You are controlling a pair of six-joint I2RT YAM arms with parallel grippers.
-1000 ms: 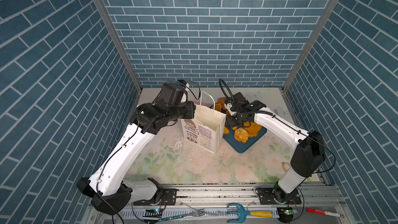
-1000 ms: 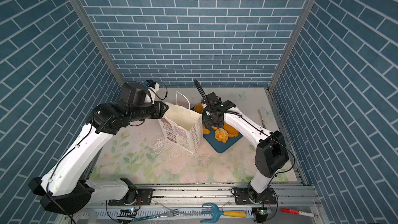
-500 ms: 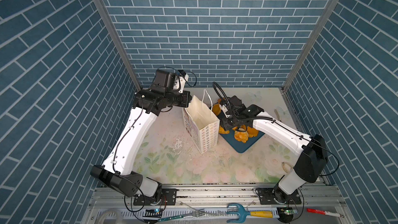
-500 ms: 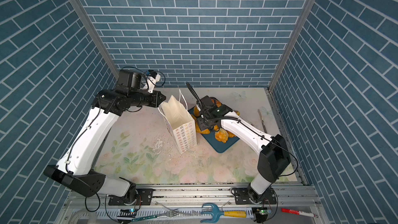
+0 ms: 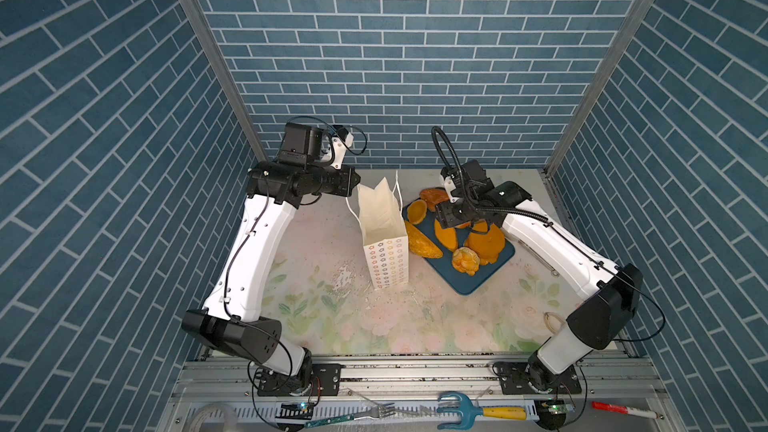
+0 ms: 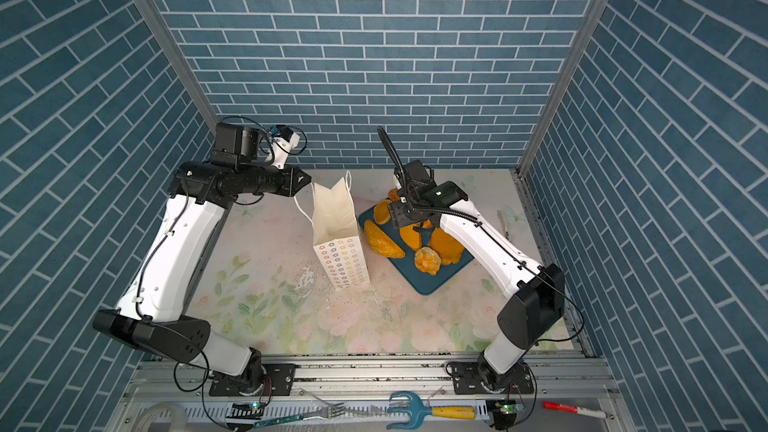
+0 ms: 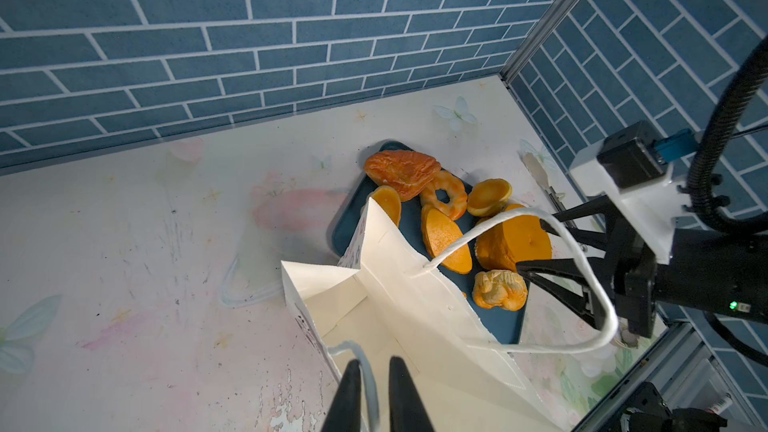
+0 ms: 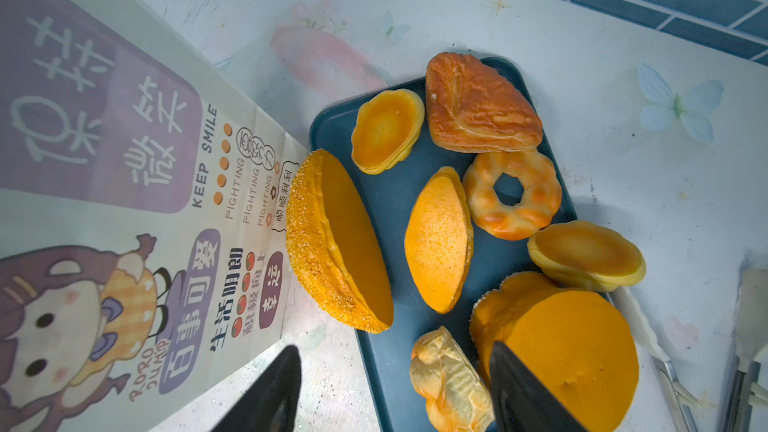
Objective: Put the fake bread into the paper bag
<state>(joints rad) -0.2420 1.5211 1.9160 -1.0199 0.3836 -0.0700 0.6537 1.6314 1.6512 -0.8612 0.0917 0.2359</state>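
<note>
**Bag turned narrow side on, bread on the tray beside it**

In both top views the paper bag (image 5: 384, 251) (image 6: 340, 259) stands upright on the desk (image 5: 332, 317) and shows its flowered narrow side. The right wrist view alone gives its broad face (image 8: 124, 160), with the cartoon figure and purple label. The left wrist view and both top views look into its open mouth (image 7: 395, 305).

The fake bread lies outside the bag, on a blue tray (image 5: 469, 282) just beside it. The sugared oval loaf (image 8: 316, 251) is the piece nearest the bag. The ring doughnut (image 8: 536, 197), knotted bun (image 8: 449, 380) and thick round cake (image 8: 573, 351) lie farther from it.

The left gripper (image 7: 372, 361) (image 5: 353, 184) sits at the bag's rim with its fingers nearly together and a cord handle running between them. Whether they pinch the cord, I cannot tell. The right gripper (image 8: 392, 349) (image 7: 531, 245) is spread wide over the tray and grasps nothing. The bag's other handle loops across it in the left wrist view.

A second ago the bag's printed face was turned to the top camera. The bag has since swung round, the left arm has drawn back behind it, and the right gripper has moved a little away from the bag.
</note>
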